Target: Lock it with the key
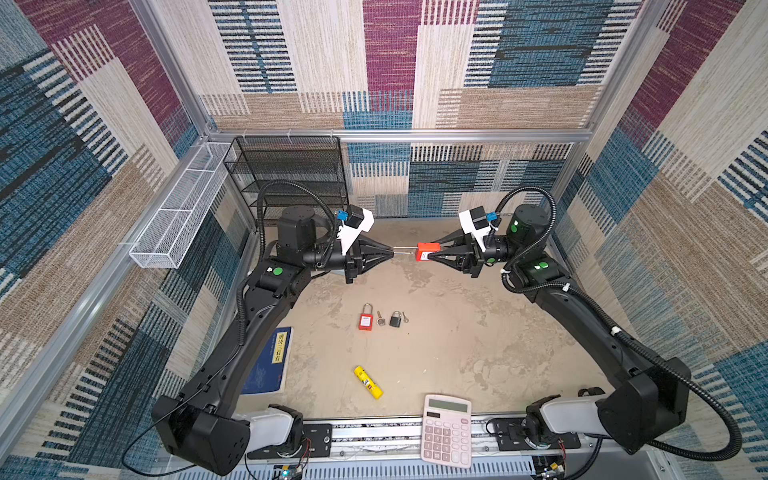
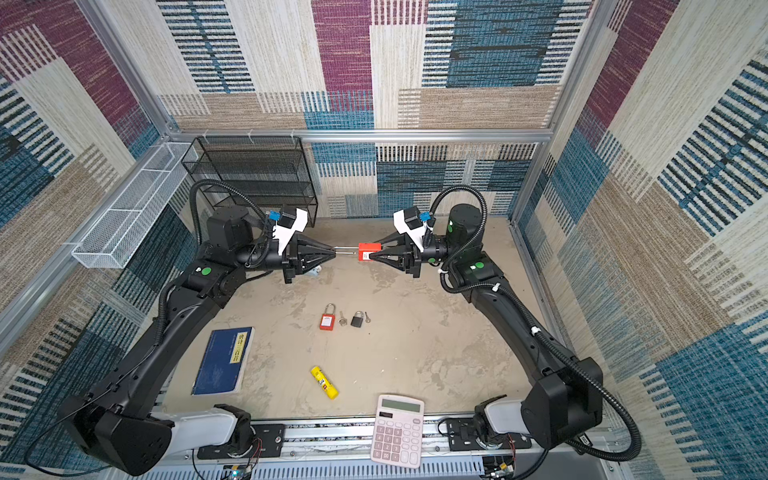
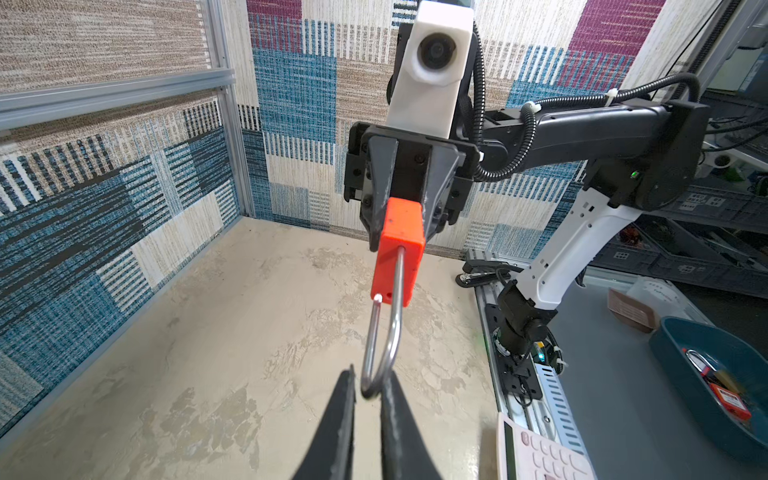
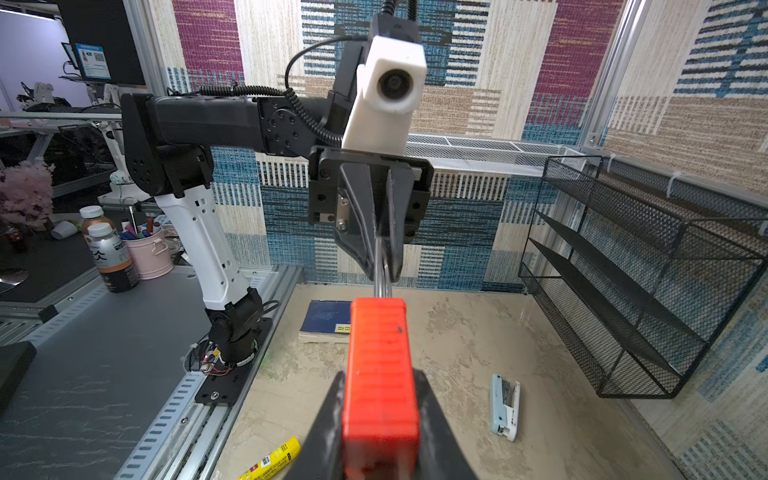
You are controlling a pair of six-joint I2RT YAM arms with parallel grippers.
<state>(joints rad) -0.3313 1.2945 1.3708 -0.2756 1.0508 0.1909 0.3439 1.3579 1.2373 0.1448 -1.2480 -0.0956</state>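
Hung well above spare padlock (image 1: 365, 318), black padlock (image 1: 396, 319), keys (image 1: 380, 318) on worktop (image 1: 449, 340). Pinched shackle (image 3: 384, 332) in left hand (image 1: 392, 250); clamped red lock body (image 1: 428, 248) in right hand (image 1: 428, 254).

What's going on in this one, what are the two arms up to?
The two arms hold a red padlock in the air between them: the right jaws are shut on its body, the left jaws pinch the bend of its shackle. One shackle leg sits outside the body, so it looks unlocked. Two keys lie on the table beside two other padlocks, untouched.
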